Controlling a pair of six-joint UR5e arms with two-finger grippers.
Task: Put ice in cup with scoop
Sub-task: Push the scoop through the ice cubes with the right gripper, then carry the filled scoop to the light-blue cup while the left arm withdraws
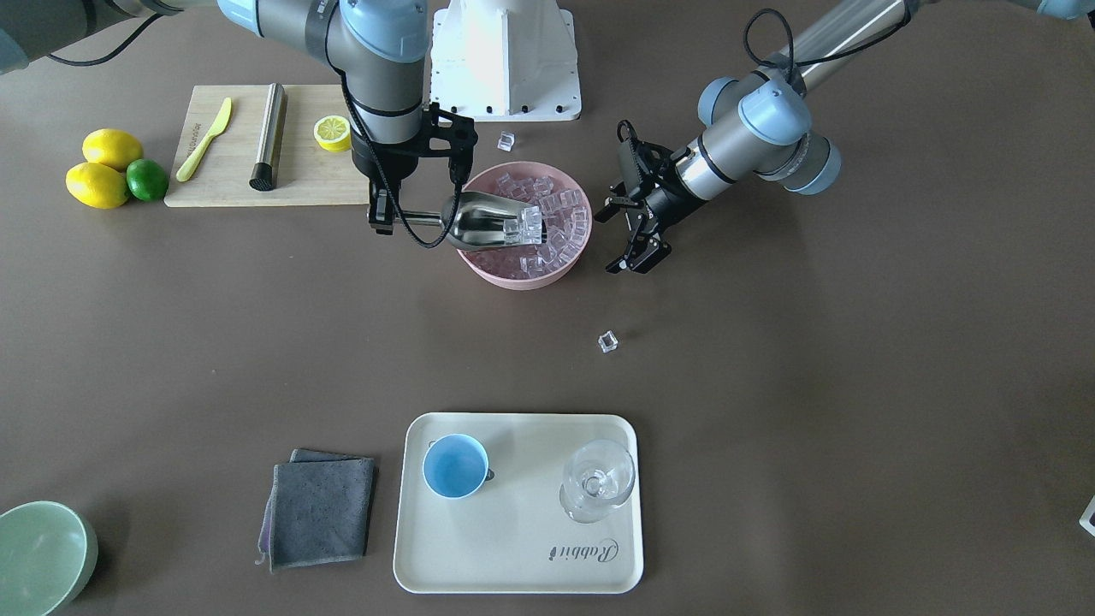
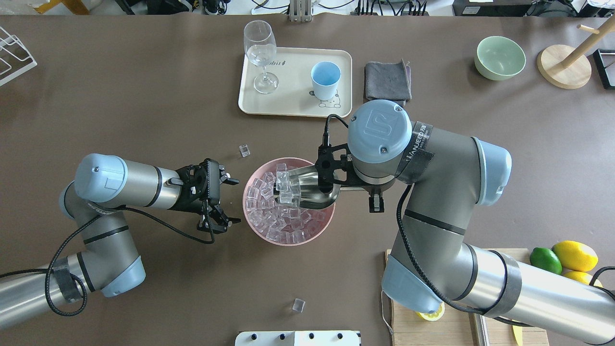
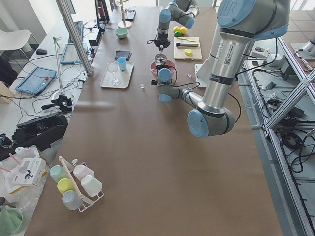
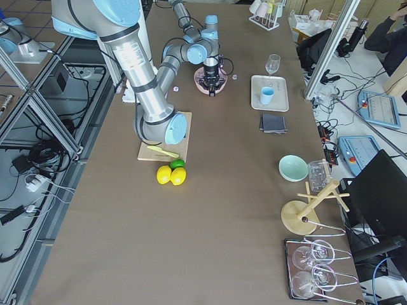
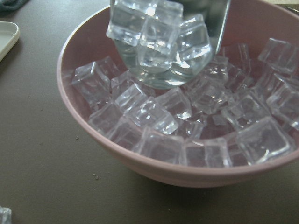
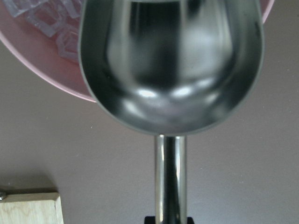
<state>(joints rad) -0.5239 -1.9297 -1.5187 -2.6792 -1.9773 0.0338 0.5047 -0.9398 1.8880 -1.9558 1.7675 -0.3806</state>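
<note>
Your right gripper (image 1: 381, 216) is clamped on the short cylindrical handle of the shiny stainless-steel scoop (image 1: 479, 221). In the right wrist view the handle runs straight down to the bottom edge, where the jaws pinch it. In the front-facing frame the scoop's long axis lies left to right, handle at left and mouth at right. It hangs over the round pink bowl (image 1: 518, 280) just above the frame's centre. A handful of small clear glassy ice cubes (image 1: 524, 226) sits in it, right at the lip of the mouth, as the left wrist view shows.

The small light-blue cup with a handle (image 1: 455, 466) stands upright and looks empty on the left part of the cream rectangular tray (image 1: 522, 565), low in the frame's centre and well apart from the bowl. It lies almost straight down the frame from the scoop, crosswise to the scoop's axis. You will likely have to carry the load sideways, then turn the mouth over the cup. With cubes so near the lip, any forward tilt could spill them.

Your left gripper (image 1: 637, 238) hangs wide open and empty just right of the bowl. The right arm is the nearer one to the cup.
</note>
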